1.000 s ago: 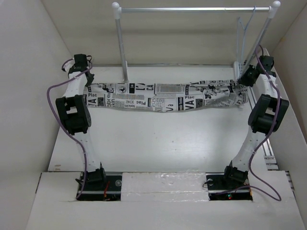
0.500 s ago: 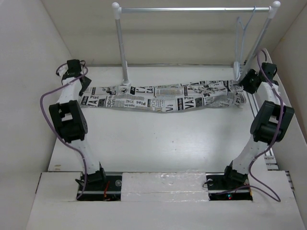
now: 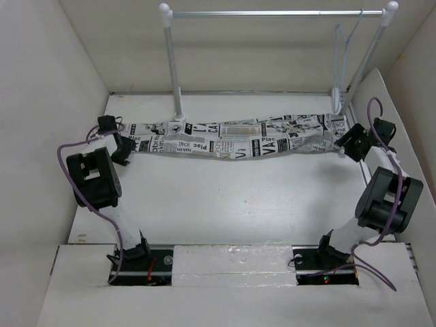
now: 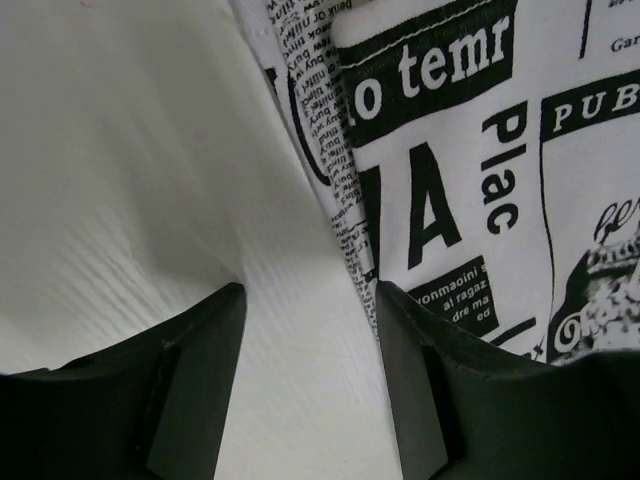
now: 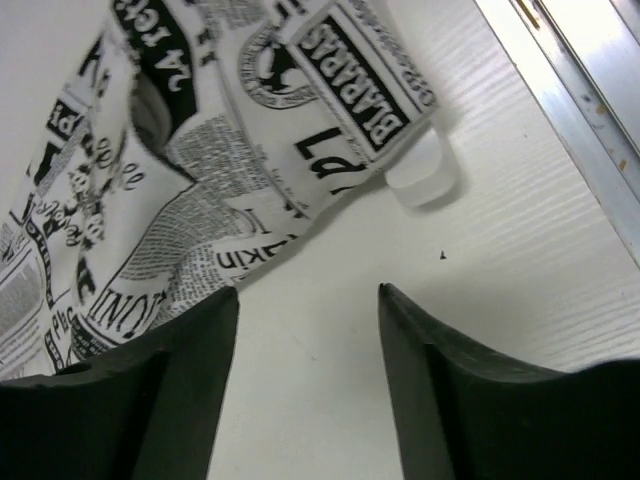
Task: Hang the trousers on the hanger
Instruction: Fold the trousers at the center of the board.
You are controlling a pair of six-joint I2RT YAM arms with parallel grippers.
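The trousers (image 3: 231, 138) lie flat on the bench (image 3: 225, 197), drawn out in one long band from my left side to my right, just in front of the feet of the silver rail (image 3: 272, 13). My left pincer (image 3: 125, 146) sits low at the band's left end with its fingers parted, grasping nothing. From the left wrist, the left pincer (image 4: 310, 330) has mostly bare bench (image 4: 130, 180) in its gap. The printed edge of the trousers (image 4: 470, 180) runs down beside the right-hand finger (image 4: 410, 400), which hangs over the cloth; I cannot tell whether it touches. My right pincer (image 3: 345, 144) is at the other end of the band, likewise spread and holding nothing. From the right wrist, the right pincer (image 5: 308, 340) has only bench (image 5: 330, 380) between its fingers, with the crumpled end of the trousers (image 5: 200, 150) lying just ahead of the tips and apart from them. That end is draped partly over a small white foot (image 5: 420, 175), with a metal track (image 5: 570, 90) running alongside. The hanger (image 3: 340, 61) hangs from the right end of the rail, above the trousers and not touching them.
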